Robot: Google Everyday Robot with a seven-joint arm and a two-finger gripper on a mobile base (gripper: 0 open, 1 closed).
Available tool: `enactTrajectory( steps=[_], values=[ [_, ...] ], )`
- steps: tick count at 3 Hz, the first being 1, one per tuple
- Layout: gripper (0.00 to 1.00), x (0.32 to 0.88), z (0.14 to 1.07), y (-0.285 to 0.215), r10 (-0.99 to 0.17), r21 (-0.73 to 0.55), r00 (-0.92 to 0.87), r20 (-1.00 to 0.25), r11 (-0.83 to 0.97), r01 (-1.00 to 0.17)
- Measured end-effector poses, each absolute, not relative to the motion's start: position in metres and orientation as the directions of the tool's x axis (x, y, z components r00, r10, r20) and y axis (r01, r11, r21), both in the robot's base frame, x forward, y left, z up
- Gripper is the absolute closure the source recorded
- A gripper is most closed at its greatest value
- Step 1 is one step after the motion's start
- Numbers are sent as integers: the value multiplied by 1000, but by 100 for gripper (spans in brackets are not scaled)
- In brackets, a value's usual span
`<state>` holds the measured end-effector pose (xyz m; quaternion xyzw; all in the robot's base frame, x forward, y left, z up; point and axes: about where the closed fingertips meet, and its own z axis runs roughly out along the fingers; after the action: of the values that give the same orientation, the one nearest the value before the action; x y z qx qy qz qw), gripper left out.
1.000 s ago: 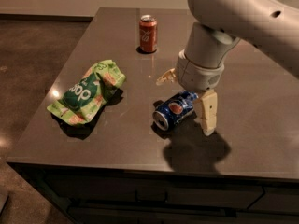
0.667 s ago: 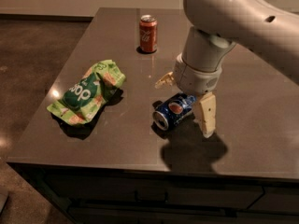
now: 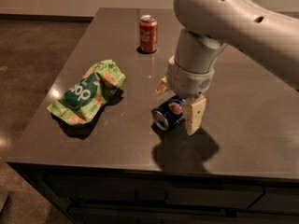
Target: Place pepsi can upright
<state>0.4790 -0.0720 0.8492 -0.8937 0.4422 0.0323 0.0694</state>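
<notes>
The pepsi can [image 3: 169, 112] is dark blue with a round red-white-blue logo. It lies on its side on the dark table [image 3: 117, 139], with its silver end facing the front left. My gripper [image 3: 178, 101] hangs straight down over it from the big white arm. The gripper is open, with one finger [image 3: 194, 116] at the can's near right side and the other finger [image 3: 161, 86] behind it. The can rests on the table between the fingers.
A red cola can [image 3: 148, 33] stands upright at the back of the table. A crumpled green chip bag [image 3: 88, 92] lies to the left. The table's front edge runs just below the pepsi can, and the floor lies to the left.
The gripper has come down and shifted a little left around the can, and its fingers stand closer to it. The can has barely moved.
</notes>
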Motion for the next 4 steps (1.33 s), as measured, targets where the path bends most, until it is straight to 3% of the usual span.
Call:
enactTrajectory(
  steps=[1,2,3,4],
  values=[
    [43,478,848,-66,-789,-72,601,-130,-597,-799],
    [82,486,858,-67,-838,-74,527,-142,-522,-850],
    [100,499,868,-80,-892,-86,417,-173,-408,-909],
    [100,513,889,-96,-913,-98,253,-319,-234,-967]
  ],
)
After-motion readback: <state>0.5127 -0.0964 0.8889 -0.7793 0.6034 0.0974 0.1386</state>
